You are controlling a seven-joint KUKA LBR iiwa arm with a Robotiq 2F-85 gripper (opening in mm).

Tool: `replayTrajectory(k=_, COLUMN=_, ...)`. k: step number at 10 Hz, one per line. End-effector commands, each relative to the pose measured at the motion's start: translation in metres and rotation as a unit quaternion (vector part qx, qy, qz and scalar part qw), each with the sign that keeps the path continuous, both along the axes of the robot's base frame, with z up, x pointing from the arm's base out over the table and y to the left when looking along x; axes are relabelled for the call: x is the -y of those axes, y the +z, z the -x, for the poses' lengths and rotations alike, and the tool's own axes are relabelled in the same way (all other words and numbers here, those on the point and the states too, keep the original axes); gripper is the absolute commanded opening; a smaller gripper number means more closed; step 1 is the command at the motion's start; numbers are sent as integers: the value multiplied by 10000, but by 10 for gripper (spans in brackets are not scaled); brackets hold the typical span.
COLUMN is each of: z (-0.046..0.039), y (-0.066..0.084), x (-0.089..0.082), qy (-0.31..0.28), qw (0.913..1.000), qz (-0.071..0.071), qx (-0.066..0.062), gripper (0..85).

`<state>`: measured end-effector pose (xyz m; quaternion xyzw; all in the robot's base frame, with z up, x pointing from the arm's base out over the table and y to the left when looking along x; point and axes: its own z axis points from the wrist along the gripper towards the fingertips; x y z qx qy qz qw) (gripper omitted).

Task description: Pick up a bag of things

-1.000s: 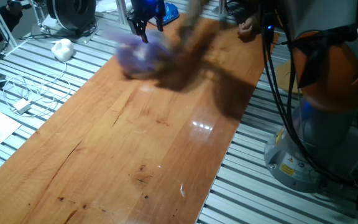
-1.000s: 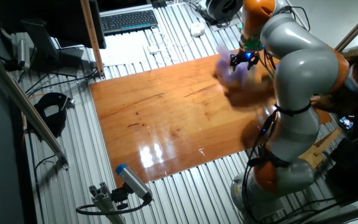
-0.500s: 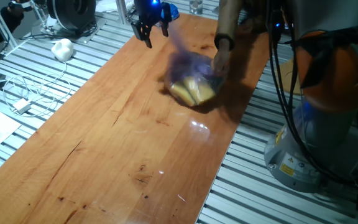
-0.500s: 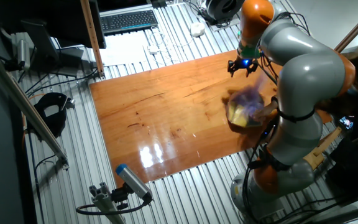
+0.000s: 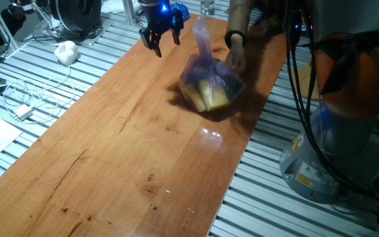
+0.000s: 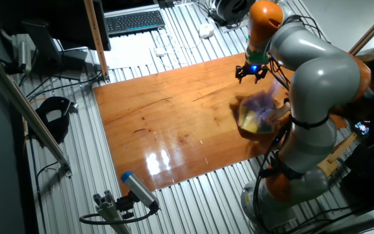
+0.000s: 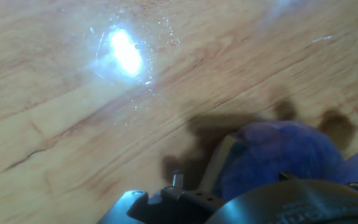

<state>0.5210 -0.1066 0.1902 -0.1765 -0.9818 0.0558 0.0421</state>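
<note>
The long wooden desk (image 5: pixel 124 145) carries the bag of things (image 5: pixel 206 82), a purple translucent bag with yellow contents showing through, resting near the desk's edge on the robot-base side with its twisted top sticking up. A person's hand (image 5: pixel 235 52) touches the bag's upper side. The claw (image 5: pixel 161 34) hangs above the far end of the desk, apart from the bag, its fingers spread and holding nothing, and off the desk on the slatted surface lies a white lumpy object (image 5: pixel 66 51).
</note>
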Motion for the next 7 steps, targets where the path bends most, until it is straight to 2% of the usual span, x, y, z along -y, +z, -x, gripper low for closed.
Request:
replayTrajectory(k=1, z=10, y=-23, x=61, qy=49, qw=10000, qz=-36, qx=36, gripper=680)
replayTrajectory(k=2, z=6, y=-55, x=99, qy=68, qw=9999, qz=-114, qx=88, gripper=680)
replayTrajectory(k=3, z=-22, y=-79, x=86, qy=78, qw=9995, qz=-120, qx=295, gripper=680)
replayTrajectory(k=5, z=-163, y=-34, x=-38, qy=-77, qw=9997, qz=-123, qx=185, gripper=680)
replayTrajectory(k=7, z=-333, y=49, x=-272, qy=-266, qw=9996, qz=48, qx=113, gripper=680)
